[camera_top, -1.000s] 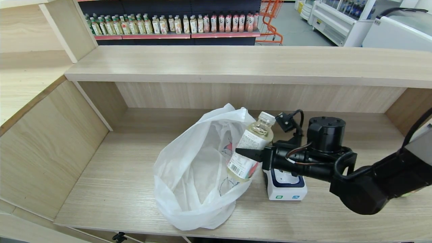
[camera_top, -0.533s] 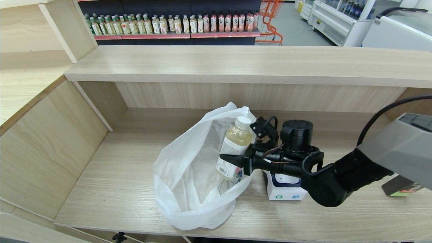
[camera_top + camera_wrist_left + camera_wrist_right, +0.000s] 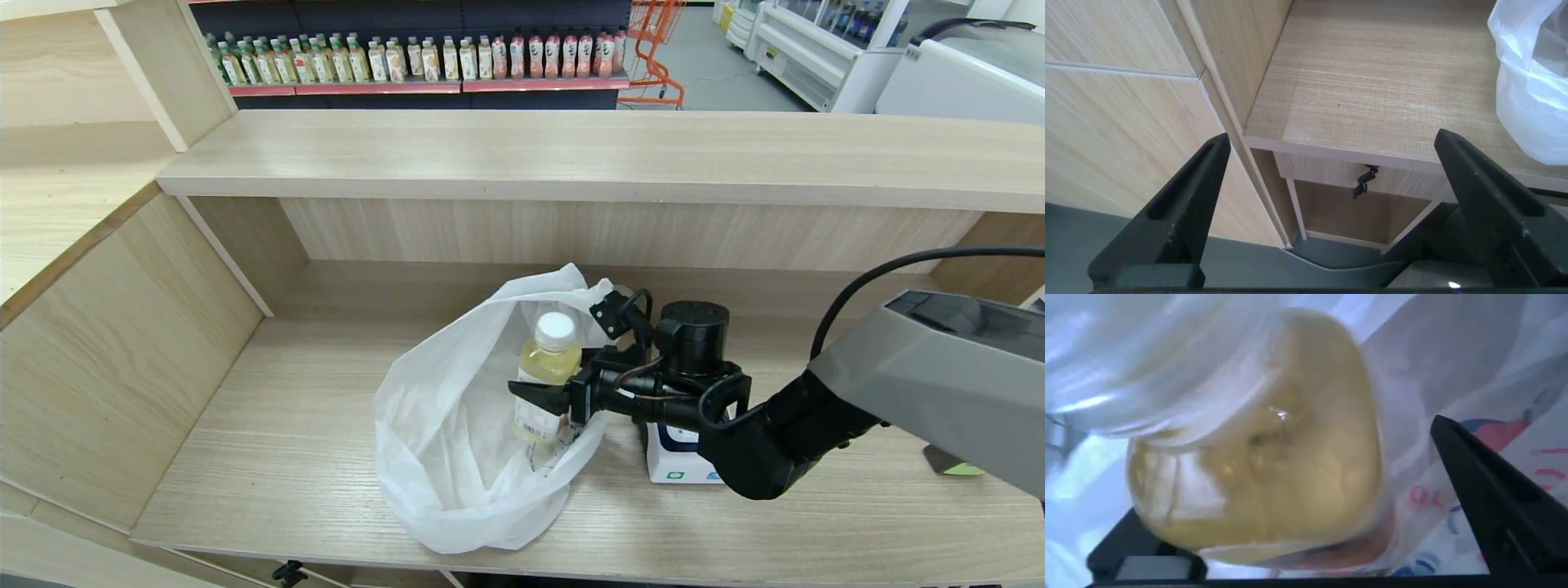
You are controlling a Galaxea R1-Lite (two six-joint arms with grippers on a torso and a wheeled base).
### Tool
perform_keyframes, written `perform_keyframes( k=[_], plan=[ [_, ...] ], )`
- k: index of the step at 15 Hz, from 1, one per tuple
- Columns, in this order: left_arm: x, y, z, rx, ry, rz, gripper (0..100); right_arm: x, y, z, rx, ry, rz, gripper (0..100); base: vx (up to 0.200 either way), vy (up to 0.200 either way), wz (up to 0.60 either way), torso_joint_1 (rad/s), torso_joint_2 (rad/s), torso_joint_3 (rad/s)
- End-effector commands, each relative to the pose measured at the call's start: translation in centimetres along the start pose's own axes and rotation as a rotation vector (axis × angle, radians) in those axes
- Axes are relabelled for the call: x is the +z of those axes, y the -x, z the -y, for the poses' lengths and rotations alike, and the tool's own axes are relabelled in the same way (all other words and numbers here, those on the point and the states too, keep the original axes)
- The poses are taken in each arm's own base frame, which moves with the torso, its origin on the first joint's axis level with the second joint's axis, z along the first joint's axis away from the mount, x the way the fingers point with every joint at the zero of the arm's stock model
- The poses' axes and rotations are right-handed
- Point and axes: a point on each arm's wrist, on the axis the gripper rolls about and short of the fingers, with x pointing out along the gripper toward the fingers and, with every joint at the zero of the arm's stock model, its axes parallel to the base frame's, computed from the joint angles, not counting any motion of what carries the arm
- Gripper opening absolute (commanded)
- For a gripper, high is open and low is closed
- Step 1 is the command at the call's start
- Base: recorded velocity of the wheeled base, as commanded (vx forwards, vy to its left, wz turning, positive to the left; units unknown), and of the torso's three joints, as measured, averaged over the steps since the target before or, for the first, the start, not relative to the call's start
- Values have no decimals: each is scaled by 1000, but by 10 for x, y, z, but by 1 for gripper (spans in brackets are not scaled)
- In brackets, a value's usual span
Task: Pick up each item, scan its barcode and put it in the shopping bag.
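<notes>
Countertop [image 3: 286, 457] bag [image 3: 441, 465], bottle [image 3: 549, 367] between right fingers [image 3: 542, 398]

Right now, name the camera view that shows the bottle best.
The head view: the bottle stands upright, cap and label clear, in the right claw inside the shopping bag. The right wrist view gives its yellow body up close; the left wrist view faces the counter.

The light wood-grain counter [image 3: 269, 457] carries a white plastic shopping bag [image 3: 441, 474], slumped with its mouth open around the jaws of the right gripper [image 3: 535, 394]. Just to the right of those jaws, under the wrist, a white-and-blue barcode scanner [image 3: 673, 465] sits on the wood. Well to the right of them lies a small dark object with a green edge [image 3: 947, 464].
</notes>
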Motion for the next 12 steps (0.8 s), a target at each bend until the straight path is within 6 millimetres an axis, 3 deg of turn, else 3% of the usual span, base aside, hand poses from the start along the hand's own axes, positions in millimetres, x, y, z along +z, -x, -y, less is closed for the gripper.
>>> perform_keyframes(
  k=[1, 5, 7, 11, 12],
  plan=[
    [0, 0, 0, 1, 0, -2, 100, 37, 8, -11, 28, -135, 87, 100, 0, 0, 0, 0, 0, 0],
    [0, 0, 0, 1, 0, 0, 100, 89, 39, -32, 76, -358, 194, 100, 0, 0, 0, 0, 0, 0],
    [0, 0, 0, 1, 0, -2, 100, 102, 61, -41, 106, -404, 207, 100, 0, 0, 0, 0, 0, 0],
    [0, 0, 0, 1, 0, -2, 100, 97, 109, -51, 54, -378, 189, 100, 0, 0, 0, 0, 0, 0],
    [0, 0, 0, 1, 0, -2, 100, 85, 137, -49, -35, -262, 144, 100, 0, 0, 0, 0, 0, 0]
  ],
)
